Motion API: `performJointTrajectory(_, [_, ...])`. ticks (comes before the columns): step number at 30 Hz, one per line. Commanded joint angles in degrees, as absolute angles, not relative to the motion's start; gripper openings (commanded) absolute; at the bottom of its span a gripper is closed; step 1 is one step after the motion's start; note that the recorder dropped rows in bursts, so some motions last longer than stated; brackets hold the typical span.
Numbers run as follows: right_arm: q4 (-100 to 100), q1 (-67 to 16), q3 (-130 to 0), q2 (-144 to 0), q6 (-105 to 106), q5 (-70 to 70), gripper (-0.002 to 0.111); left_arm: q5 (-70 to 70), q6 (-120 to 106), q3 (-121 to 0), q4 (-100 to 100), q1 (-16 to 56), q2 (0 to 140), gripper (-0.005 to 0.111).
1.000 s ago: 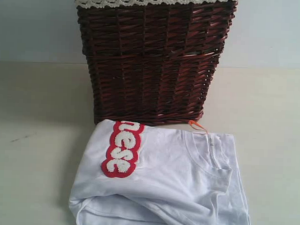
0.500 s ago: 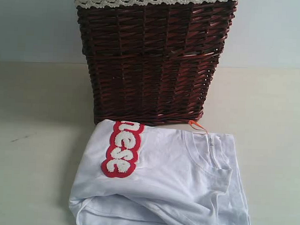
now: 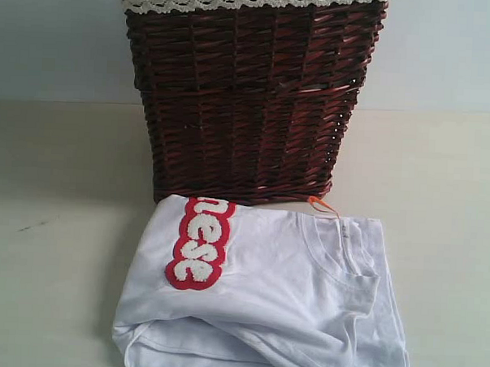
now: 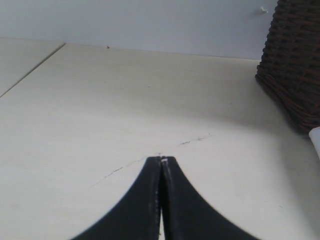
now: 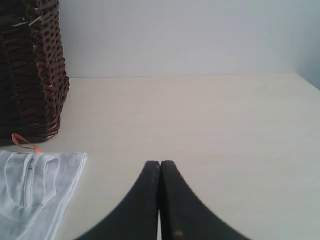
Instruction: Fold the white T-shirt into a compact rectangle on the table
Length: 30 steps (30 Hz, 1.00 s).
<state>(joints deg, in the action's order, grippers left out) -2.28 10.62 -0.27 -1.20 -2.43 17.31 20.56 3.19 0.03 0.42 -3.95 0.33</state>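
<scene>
White cotton T-shirt [image 3: 272,307] lay nearer our black right gripper [image 5: 160,164], we judged. It and our black left gripper [image 4: 161,160] were pressed together, empty.

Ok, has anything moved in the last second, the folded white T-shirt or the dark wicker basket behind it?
Nothing visibly changed. The folded white cotton T-shirt lies in the same spot on the pale beige table, just in front of the dark red-brown wicker basket, which has not shifted either.
</scene>
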Motion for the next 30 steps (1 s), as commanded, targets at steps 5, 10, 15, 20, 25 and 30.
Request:
performJointTrajectory(5, [-1.0, 11.0, 0.0, -0.9, 0.0, 17.4, 0.0, 20.2, 3.4, 0.0, 0.6, -4.1, 0.0, 0.0])
performJointTrajectory(10, [-1.0, 11.0, 0.0, -0.9, 0.0, 17.4, 0.0, 20.2, 3.4, 0.0, 0.6, -4.1, 0.0, 0.0])
performJointTrajectory(15, [-1.0, 11.0, 0.0, -0.9, 0.0, 17.4, 0.0, 20.2, 3.4, 0.0, 0.6, -4.1, 0.0, 0.0])
performJointTrajectory(20, [-1.0, 11.0, 0.0, -0.9, 0.0, 17.4, 0.0, 20.2, 3.4, 0.0, 0.6, -4.1, 0.0, 0.0])
performJointTrajectory(25, [-1.0, 11.0, 0.0, -0.9, 0.0, 17.4, 0.0, 20.2, 3.4, 0.0, 0.6, -4.1, 0.0, 0.0])
performJointTrajectory(30, [-0.8, 11.0, 0.0, -0.9, 0.0, 17.4, 0.0, 20.2, 3.4, 0.0, 0.6, -4.1, 0.0, 0.0])
